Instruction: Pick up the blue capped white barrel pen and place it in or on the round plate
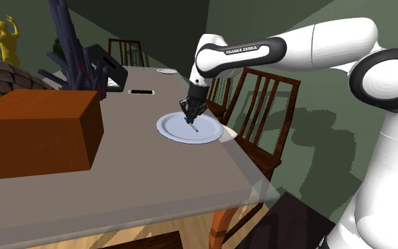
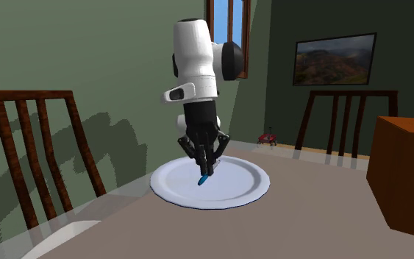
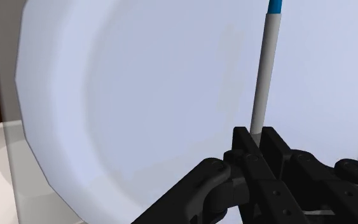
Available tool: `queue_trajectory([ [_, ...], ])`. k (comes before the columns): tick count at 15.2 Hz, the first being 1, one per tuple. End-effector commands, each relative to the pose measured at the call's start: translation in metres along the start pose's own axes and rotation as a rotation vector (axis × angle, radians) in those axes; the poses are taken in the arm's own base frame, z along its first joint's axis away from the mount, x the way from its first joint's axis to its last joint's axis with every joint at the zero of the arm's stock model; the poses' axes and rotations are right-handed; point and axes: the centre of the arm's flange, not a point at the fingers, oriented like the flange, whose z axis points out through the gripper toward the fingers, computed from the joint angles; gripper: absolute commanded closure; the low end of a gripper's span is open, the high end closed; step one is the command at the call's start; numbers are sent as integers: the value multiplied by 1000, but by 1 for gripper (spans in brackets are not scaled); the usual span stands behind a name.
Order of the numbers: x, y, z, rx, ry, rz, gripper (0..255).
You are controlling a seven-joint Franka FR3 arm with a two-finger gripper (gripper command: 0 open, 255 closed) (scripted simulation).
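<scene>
My black gripper (image 2: 207, 166) hangs just over the round white plate (image 2: 238, 193) and is shut on the pen (image 2: 204, 176), which points down with its blue cap nearly at the plate's surface. In the wrist view the white barrel of the pen (image 3: 262, 83) rises from between the clasped fingers (image 3: 247, 149), its blue cap at the far end, with the plate (image 3: 139, 95) behind it. From the shoulder camera the gripper (image 1: 191, 117) stands over the plate (image 1: 172, 127) near the table's right edge, the pen (image 1: 192, 126) slanting down onto it.
A large brown box (image 1: 38, 131) sits at the shoulder view's left on the table (image 1: 141, 177). Behind it are a dark plant (image 1: 70, 49), a dark flat device (image 1: 142, 91) and a small dish (image 1: 167, 71). Wooden chairs (image 1: 264, 106) line the table's right side.
</scene>
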Motion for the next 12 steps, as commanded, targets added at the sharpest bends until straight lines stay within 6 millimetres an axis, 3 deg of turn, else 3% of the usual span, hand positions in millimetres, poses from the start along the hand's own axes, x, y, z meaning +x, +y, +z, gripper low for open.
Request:
queue_trajectory([
  [1,0,0,4,0,1,0,255],
  [7,0,0,4,0,0,0,255],
  [8,0,0,4,0,0,0,0],
  [12,0,0,4,0,0,0,0],
])
